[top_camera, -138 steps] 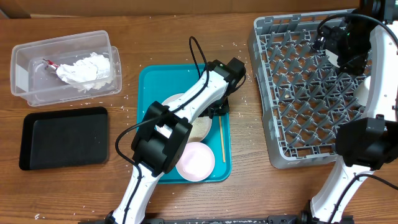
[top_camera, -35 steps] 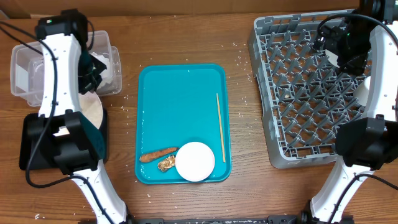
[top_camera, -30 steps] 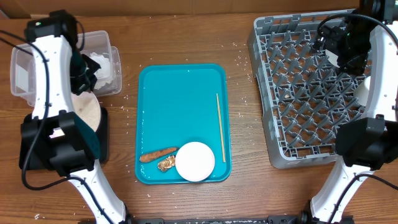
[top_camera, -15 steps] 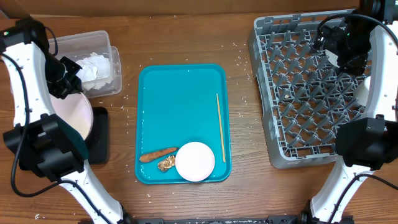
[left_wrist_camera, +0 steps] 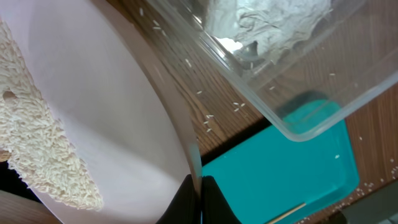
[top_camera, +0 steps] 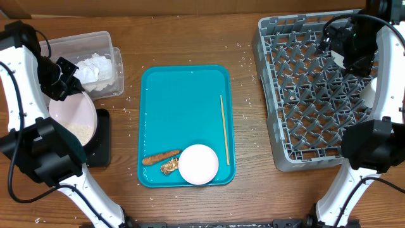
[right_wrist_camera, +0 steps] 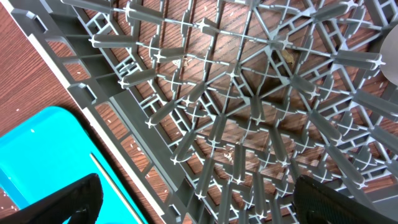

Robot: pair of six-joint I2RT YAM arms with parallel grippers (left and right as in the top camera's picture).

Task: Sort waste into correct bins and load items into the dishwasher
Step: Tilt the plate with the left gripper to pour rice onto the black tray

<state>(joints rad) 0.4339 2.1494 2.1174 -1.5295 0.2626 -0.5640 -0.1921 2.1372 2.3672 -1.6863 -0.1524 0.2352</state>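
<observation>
The plate point(top_camera: 71, 114) is pinched by its rim in my left fingers point(left_wrist_camera: 208, 202), tipped over the black tray point(top_camera: 102, 136) just below them. Rice point(left_wrist_camera: 31, 137) clings on, so dumping isn't finished. Napkins point(top_camera: 95, 66) already lie in the clear tub point(top_camera: 69, 39) beside my grip. The carrot strip point(top_camera: 161, 157), golden scrap point(top_camera: 168, 166) and bowl point(top_camera: 199, 164) wait on the teal tray point(top_camera: 183, 101), well away. My right fingers point(right_wrist_camera: 62, 202) stand wide above the dish rack point(top_camera: 304, 95), which already holds white dishes
</observation>
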